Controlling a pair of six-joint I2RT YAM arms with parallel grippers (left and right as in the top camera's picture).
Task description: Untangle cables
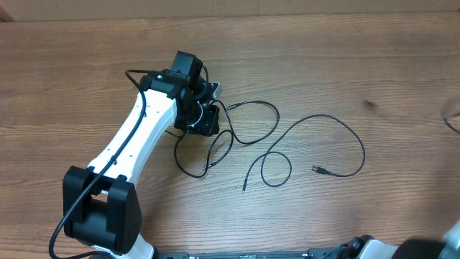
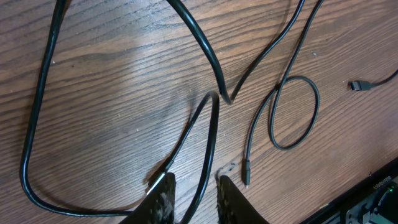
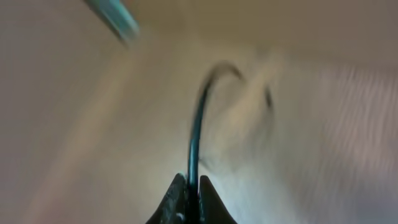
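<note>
Cables lie slack on the wooden table, the nearest of them right at the left gripper. Its jaws stand narrowly apart. One thin black strand runs through the gap between the fingers; whether either pad touches it, I cannot tell. Just ahead of the fingertips that strand folds back on itself in a tight hairpin, and a wider bend sweeps out to one side of the hand and back toward it.

Just beside the other finger lies a small plug, the end of a cord that curls into a small loop a little farther out. Farther still from the hand, a second plug rests apart from the bunch. Overhead, loop and second plug prove to be one long cord, arcing well away from the gripper.

The right gripper is outside the overhead view. Its jaws are pinched tight on a dark cable that rises from between the tips and curves over, in a blurred picture.
</note>
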